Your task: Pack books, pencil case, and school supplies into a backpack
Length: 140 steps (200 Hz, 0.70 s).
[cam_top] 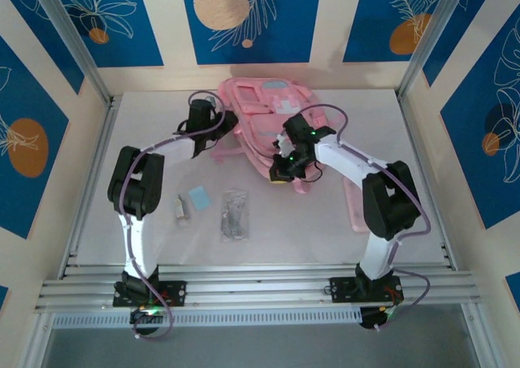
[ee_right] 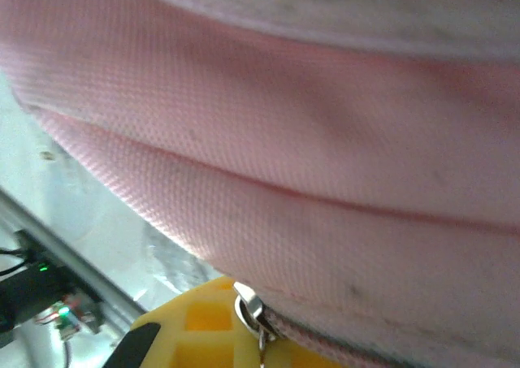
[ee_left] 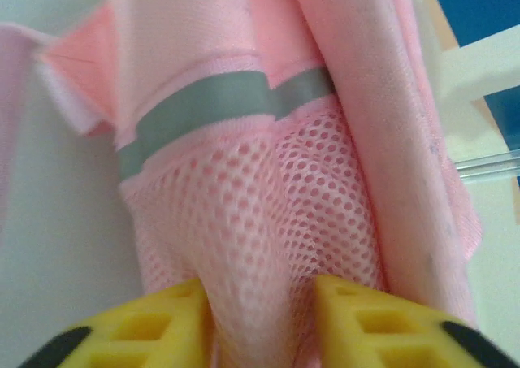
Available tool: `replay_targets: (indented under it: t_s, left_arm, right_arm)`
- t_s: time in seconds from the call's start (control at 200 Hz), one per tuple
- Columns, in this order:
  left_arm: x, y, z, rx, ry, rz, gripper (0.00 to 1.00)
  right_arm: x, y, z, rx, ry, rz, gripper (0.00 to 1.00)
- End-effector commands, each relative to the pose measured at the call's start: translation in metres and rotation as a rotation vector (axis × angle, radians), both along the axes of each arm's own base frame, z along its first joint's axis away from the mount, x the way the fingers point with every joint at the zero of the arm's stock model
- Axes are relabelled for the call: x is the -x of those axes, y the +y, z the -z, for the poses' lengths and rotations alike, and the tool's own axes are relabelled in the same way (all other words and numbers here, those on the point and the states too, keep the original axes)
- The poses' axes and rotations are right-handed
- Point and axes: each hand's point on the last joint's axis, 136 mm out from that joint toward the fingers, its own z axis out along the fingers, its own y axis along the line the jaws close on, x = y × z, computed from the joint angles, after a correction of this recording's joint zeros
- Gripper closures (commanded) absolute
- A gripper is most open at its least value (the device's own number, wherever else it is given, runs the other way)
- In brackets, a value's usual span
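left gripper [ee_left: 256, 299] partly open around mesh pocket [ee_left: 276, 189] of backpack [cam_top: 264, 108] at table's [cam_top: 325, 222] far-middle edge; hold it taut as anchor while right gripper [cam_top: 286, 161], jaw opening can't tell, draws zipper pull [ee_right: 248, 309] along the seam.

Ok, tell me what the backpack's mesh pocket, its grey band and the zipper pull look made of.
On the backpack, the mesh pocket: soft open-hole knit, matte, likely synthetic; the grey band: smooth woven tape, perhaps reflective; the zipper pull: shiny and silvery, probably metal.
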Motion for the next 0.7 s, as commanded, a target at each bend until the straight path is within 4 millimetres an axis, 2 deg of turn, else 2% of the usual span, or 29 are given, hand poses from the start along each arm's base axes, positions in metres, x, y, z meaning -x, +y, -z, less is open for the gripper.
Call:
replay_targets:
  t_s: [0.0, 0.085, 0.115, 0.285, 0.38, 0.51, 0.6, 0.66, 0.695]
  left_arm:
    - [0.016, -0.004, -0.029, -0.003, -0.002, 0.075, 0.22]
    - [0.038, 0.007, -0.035, -0.026, 0.001, 0.061, 0.07]
    - [0.046, 0.011, -0.04, -0.016, -0.007, 0.053, 0.06]
    - [0.09, 0.016, -0.037, 0.103, 0.013, 0.013, 0.05]
    - [0.103, 0.005, -0.035, 0.18, 0.018, 0.011, 0.05]
    - [0.107, -0.024, -0.026, 0.245, 0.026, 0.043, 0.07]
    - [0.106, -0.044, -0.012, 0.27, 0.048, 0.067, 0.15]
    - [0.105, -0.054, -0.001, 0.286, 0.063, 0.081, 0.27]
    - [0.104, -0.059, 0.005, 0.291, 0.069, 0.087, 0.38]
  right_arm:
    - [0.0, 0.051, -0.037, -0.219, 0.052, -0.048, 1.0]
    - [-0.011, 0.066, -0.046, -0.274, 0.043, -0.053, 1.0]
    - [-0.013, 0.069, -0.047, -0.285, 0.043, -0.053, 1.0]
    - [-0.025, 0.081, -0.05, -0.361, 0.054, -0.057, 1.0]
    - [-0.024, 0.084, -0.05, -0.382, 0.067, -0.063, 1.0]
    - [-0.017, 0.086, -0.052, -0.405, 0.084, -0.066, 1.0]
    - [-0.011, 0.086, -0.055, -0.406, 0.083, -0.064, 1.0]
    - [-0.007, 0.085, -0.055, -0.404, 0.083, -0.06, 1.0]
    - [-0.004, 0.084, -0.055, -0.4, 0.087, -0.059, 1.0]
